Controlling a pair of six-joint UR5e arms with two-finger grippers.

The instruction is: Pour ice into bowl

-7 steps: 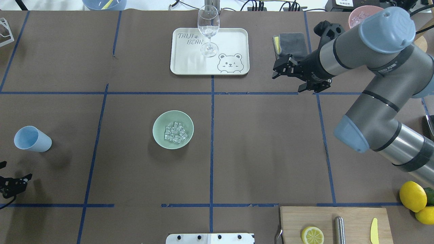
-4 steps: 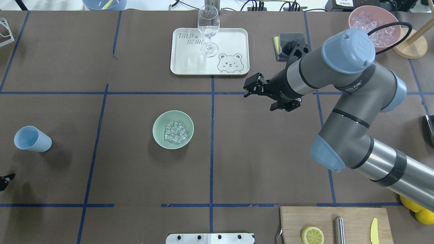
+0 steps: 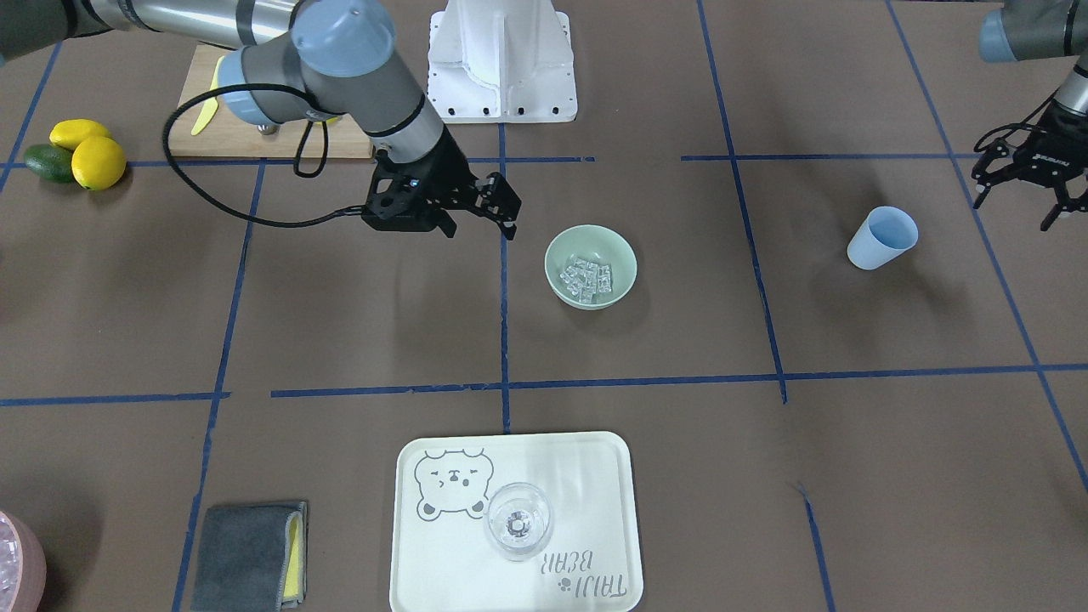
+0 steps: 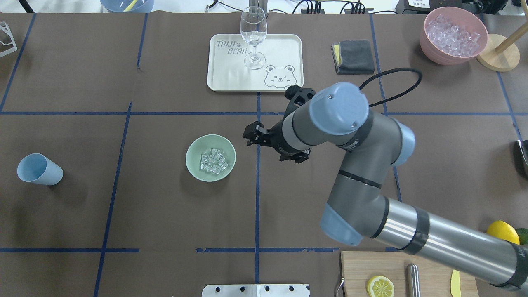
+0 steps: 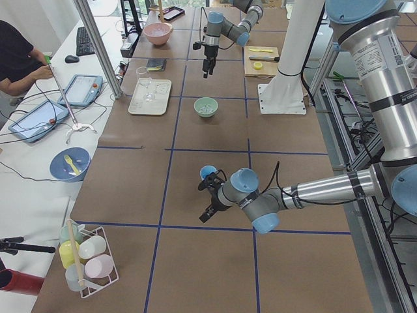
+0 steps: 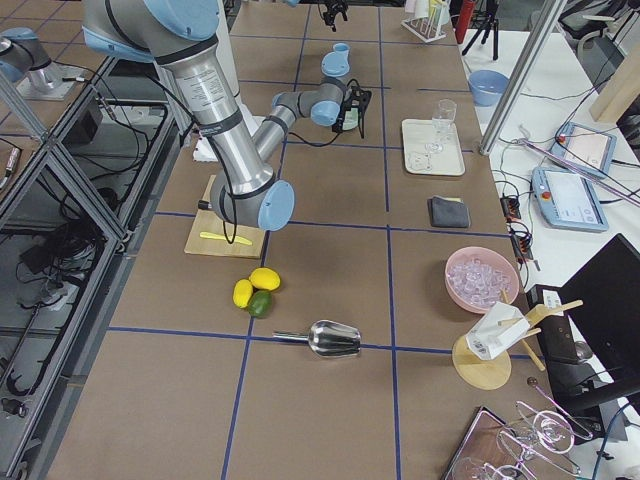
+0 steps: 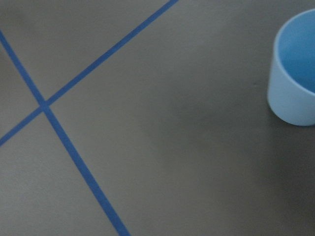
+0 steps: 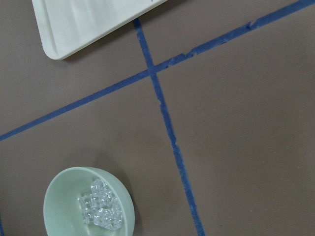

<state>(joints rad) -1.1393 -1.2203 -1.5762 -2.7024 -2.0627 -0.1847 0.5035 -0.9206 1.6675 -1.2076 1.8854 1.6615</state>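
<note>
Small clear ice cubes [image 4: 213, 161] already sit in the round pale mint-green bowl [image 4: 194, 153], mid tabletop [image 4: 165, 214]. Pouring looks done, I think. R pincer [image 4: 249, 138] hangs just beside the bowl, fingers apart, holding nothing. If it's going for the bowl: go slow, grab the rim, keep it flat so no cubes hop out. L pincer [image 3: 1020, 194] is apart too & empty, near the light blue cup [image 4: 39, 169]. Cream tray [image 4: 231, 70] w/ a bear face says "TAIJI BEAR".

Robotics lab, paper-covered table [image 4: 173, 214] gridded with blue tape [image 4: 257, 198], operator [image 5: 16, 55] at tablets [image 5: 81, 91]
</note>
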